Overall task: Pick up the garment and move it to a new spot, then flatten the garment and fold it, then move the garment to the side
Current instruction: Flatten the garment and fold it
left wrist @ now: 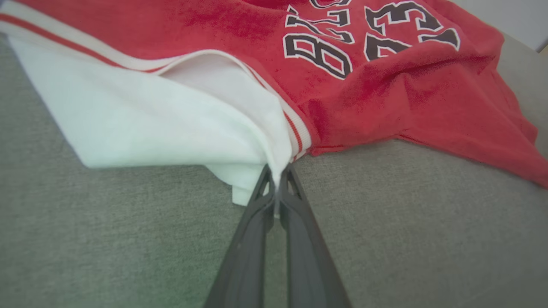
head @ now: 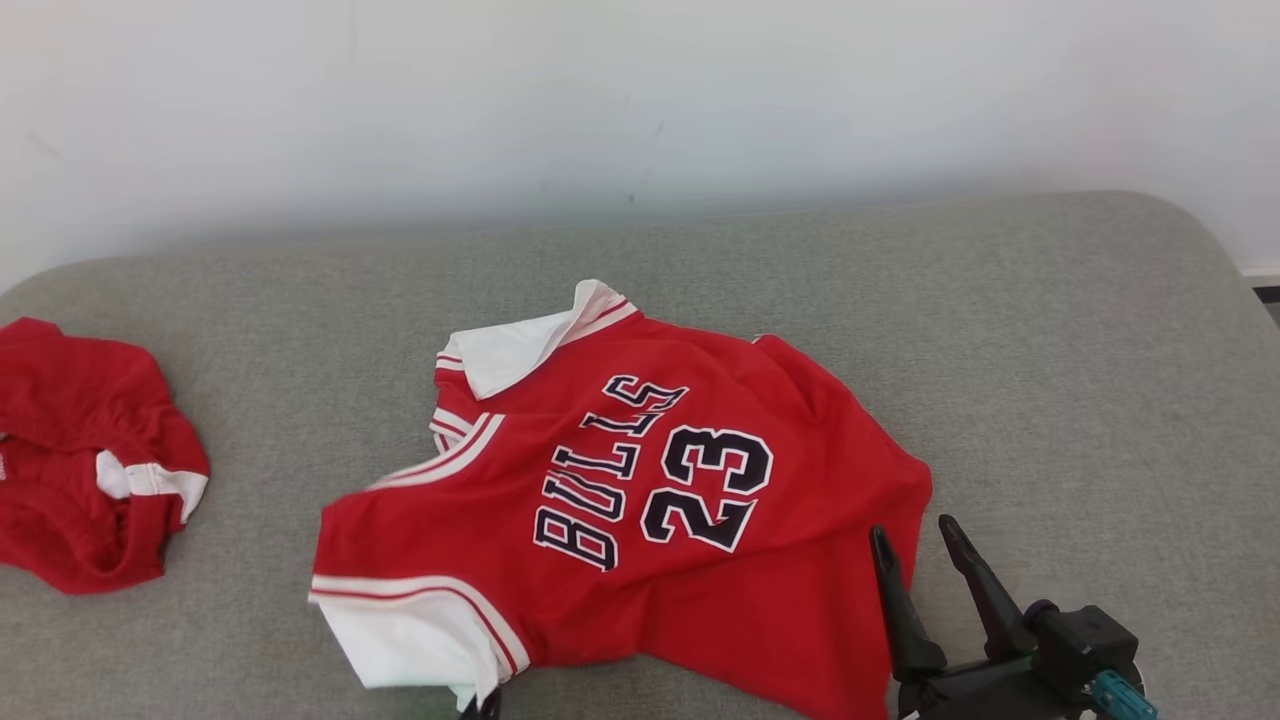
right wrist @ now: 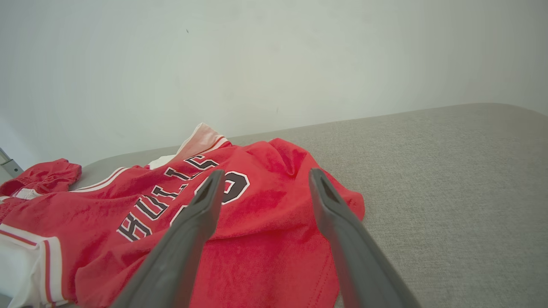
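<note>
The garment is a red jersey with white sleeves, lettered "BULLS 23", lying spread and rumpled on the grey padded surface. In the left wrist view my left gripper is shut on the corner of the white sleeve of the garment. In the head view a sliver of that gripper peeks in at the bottom edge under the sleeve. My right gripper stands open over the jersey's lower right hem. In the right wrist view its fingers frame the red cloth, apart from it.
A second red garment with a white band lies bunched at the left edge of the surface and shows far left in the right wrist view. A pale wall runs behind. Bare grey padding stretches to the right.
</note>
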